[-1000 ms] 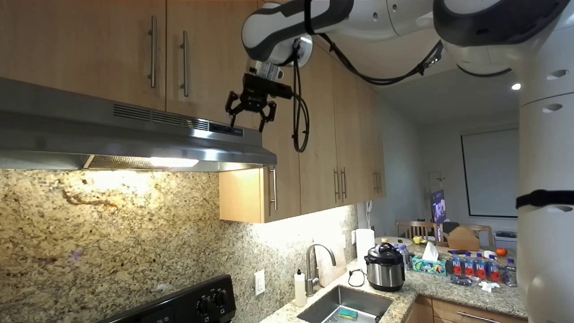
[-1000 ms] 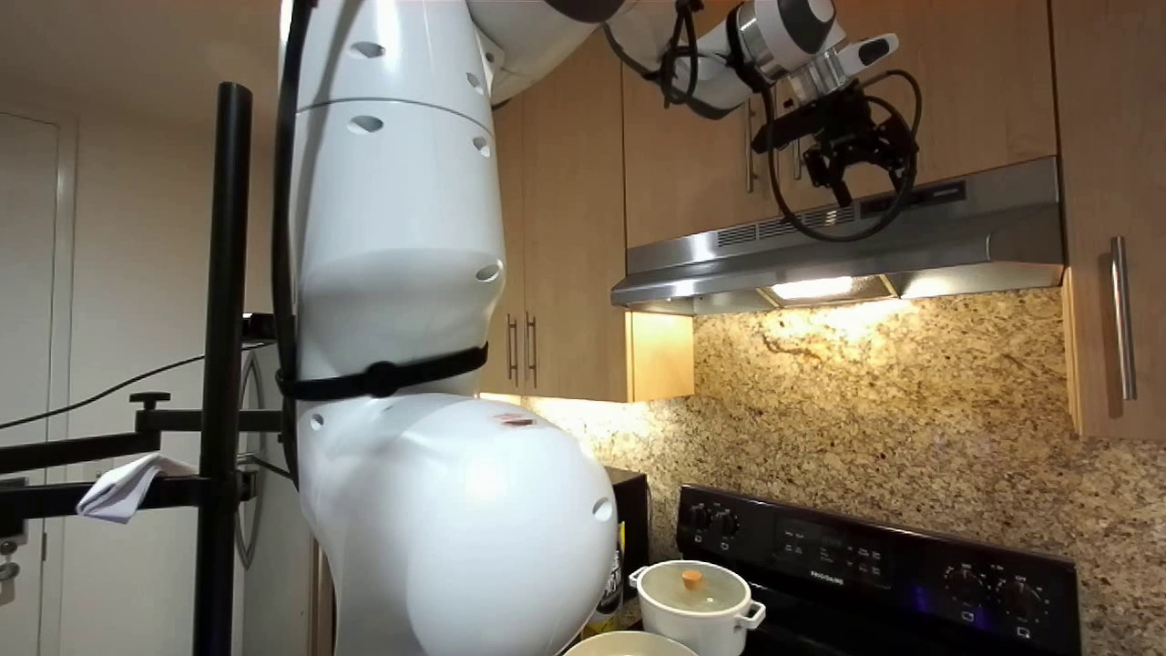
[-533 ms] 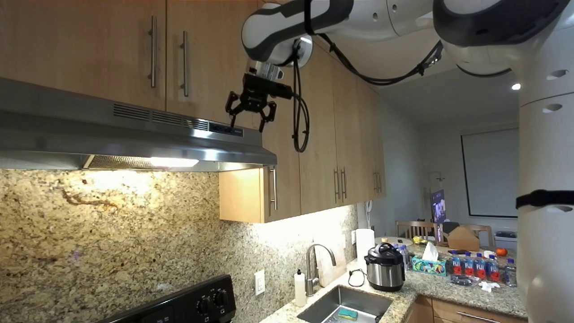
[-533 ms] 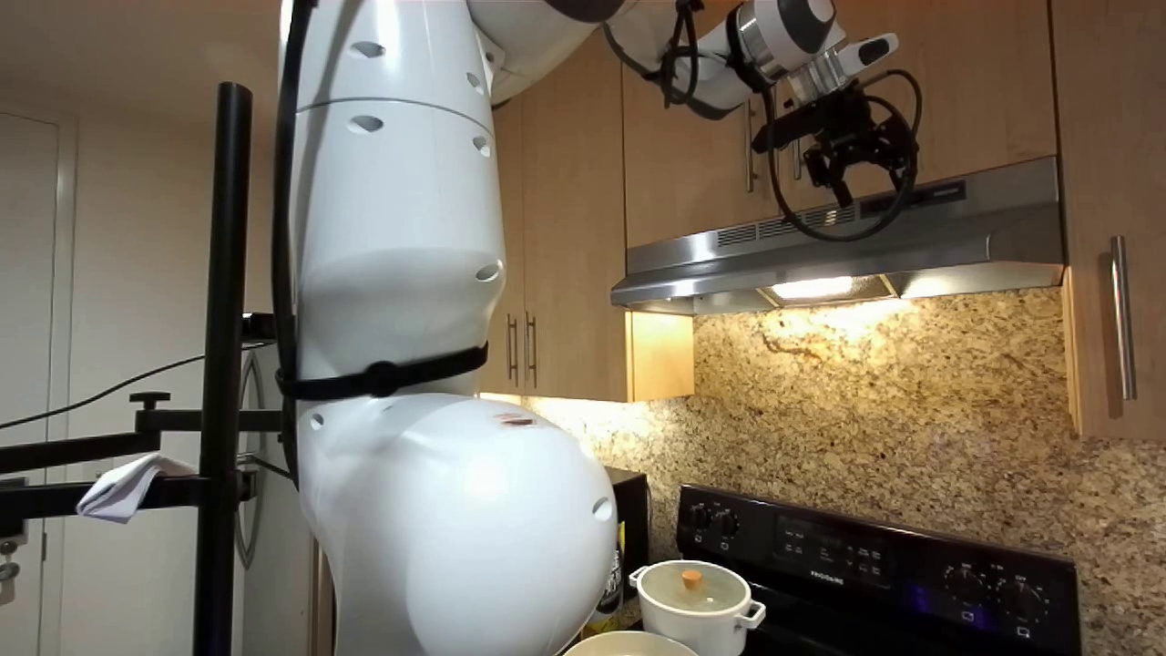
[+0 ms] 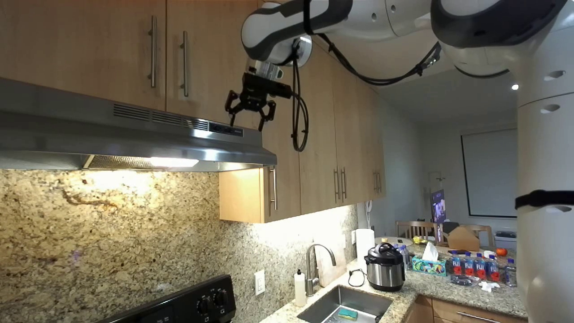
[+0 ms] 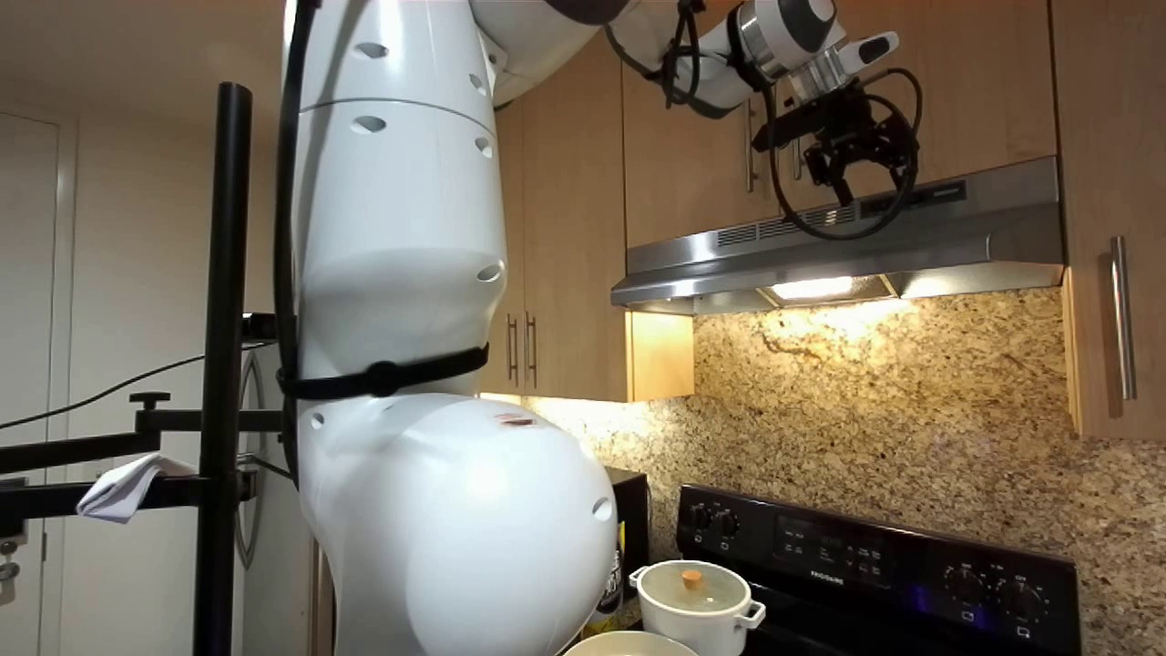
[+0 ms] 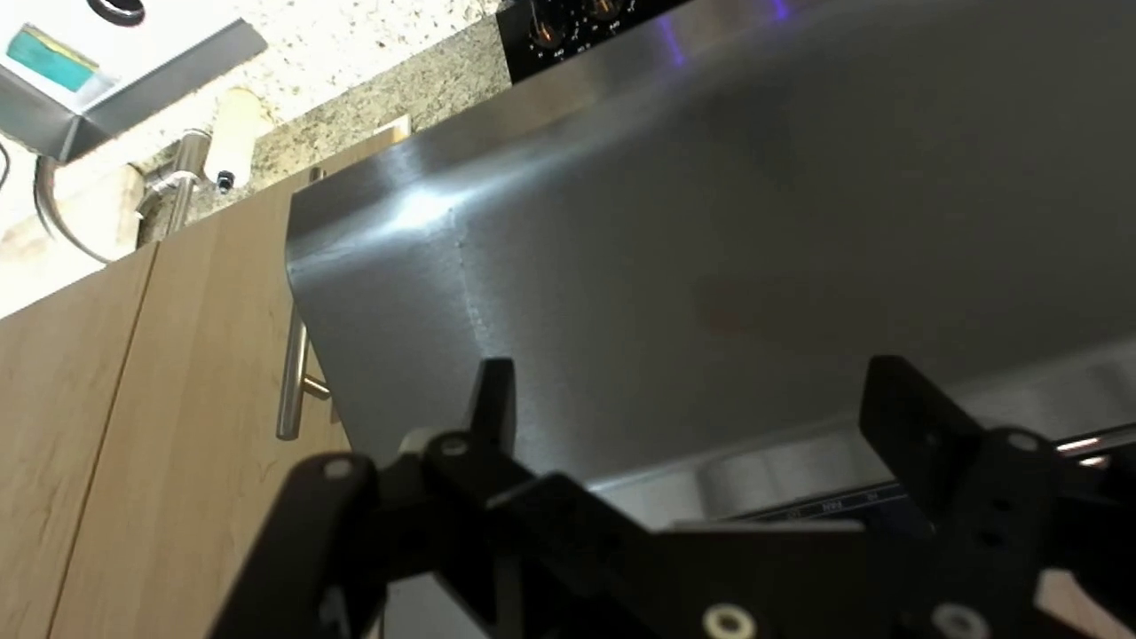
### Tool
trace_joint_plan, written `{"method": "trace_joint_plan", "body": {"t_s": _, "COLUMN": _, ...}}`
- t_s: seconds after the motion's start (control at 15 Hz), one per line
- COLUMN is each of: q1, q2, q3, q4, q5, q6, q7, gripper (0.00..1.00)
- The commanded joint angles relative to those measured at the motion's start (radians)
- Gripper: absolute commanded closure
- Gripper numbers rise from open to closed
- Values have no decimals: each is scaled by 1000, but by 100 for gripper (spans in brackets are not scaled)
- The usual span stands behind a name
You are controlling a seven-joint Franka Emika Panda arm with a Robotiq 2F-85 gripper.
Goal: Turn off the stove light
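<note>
Wrist view: gripper [image 7: 690, 395] has its jaws spread wide, both fingers [image 7: 493, 404] reaching into frame over the brushed-metal range hood [image 7: 666, 266]. Control panel [image 7: 830, 508] runs low in that frame, partly hidden behind the gripper; "FAN" is legible on it. In an exterior view the control panel [image 5: 226, 129] sits toward one end of the hood front, one finger overlapping its top edge; contact vs. gap can't be called from these angles. Stove light [image 5: 174, 162] is under the hood, lit in both exterior views, with a bright patch on the granite backsplash [image 5: 112, 224] below it. Arm [image 6: 401, 273] crosses in front of the upper cabinets [image 6: 574, 228]; a cable loop [image 6: 847, 239] hangs from it. White lidded pot [image 6: 697, 629] stands near the black stove panel [image 6: 847, 547]. On the counter [image 5: 430, 287]: pressure cooker [image 5: 384, 271] beside the sink [image 5: 363, 299], teal sponge [image 5: 348, 313] inside the sink, white bottle [image 5: 300, 290] next to the faucet [image 5: 309, 285], water bottles [image 5: 469, 265] near the tissue box [image 5: 428, 267].
</note>
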Motion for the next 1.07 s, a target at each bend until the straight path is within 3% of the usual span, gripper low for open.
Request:
{"method": "trace_joint_plan", "body": {"t_s": 0.0, "q1": -11, "q2": 51, "q3": 3, "q4": 75, "q5": 24, "q6": -14, "q7": -10, "gripper": 0}}
{"method": "trace_joint_plan", "body": {"t_s": 1.0, "q1": -17, "q2": 329, "q3": -56, "q4": 437, "q5": 93, "q6": -139, "q7": 18, "gripper": 0}}
